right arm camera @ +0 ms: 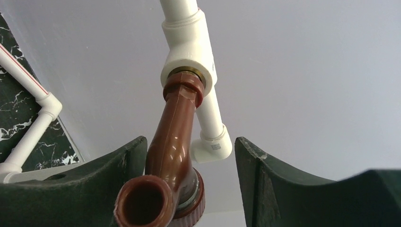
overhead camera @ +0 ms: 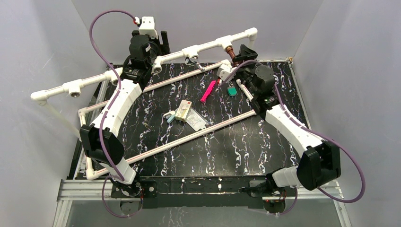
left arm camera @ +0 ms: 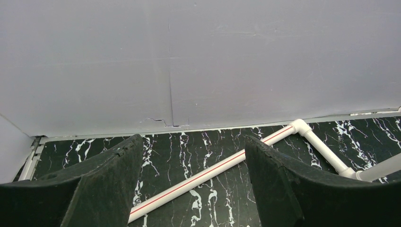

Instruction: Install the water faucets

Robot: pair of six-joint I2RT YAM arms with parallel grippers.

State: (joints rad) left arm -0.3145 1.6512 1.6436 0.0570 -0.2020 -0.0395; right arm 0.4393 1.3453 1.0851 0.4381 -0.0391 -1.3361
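Right claw [right arm camera: 189, 142] fingers apart, straddling the reddish-brown faucet [right arm camera: 172, 137], spout close by one finger, clear gap to the other, faucet base seated in a white tee socket [right arm camera: 189, 52], left claw [left arm camera: 194, 142] wide apart over the marbled worktop [left arm camera: 163, 163]

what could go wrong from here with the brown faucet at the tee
1. The brown faucet sits off centre in the open right tool, close to one finger with a clear gap to the other. Closing might push it sideways and cock it in the white tee.
2. How far it is threaded into the tee cannot be told. If it has only just started, a slipping grip could leave it loose or let it drop.
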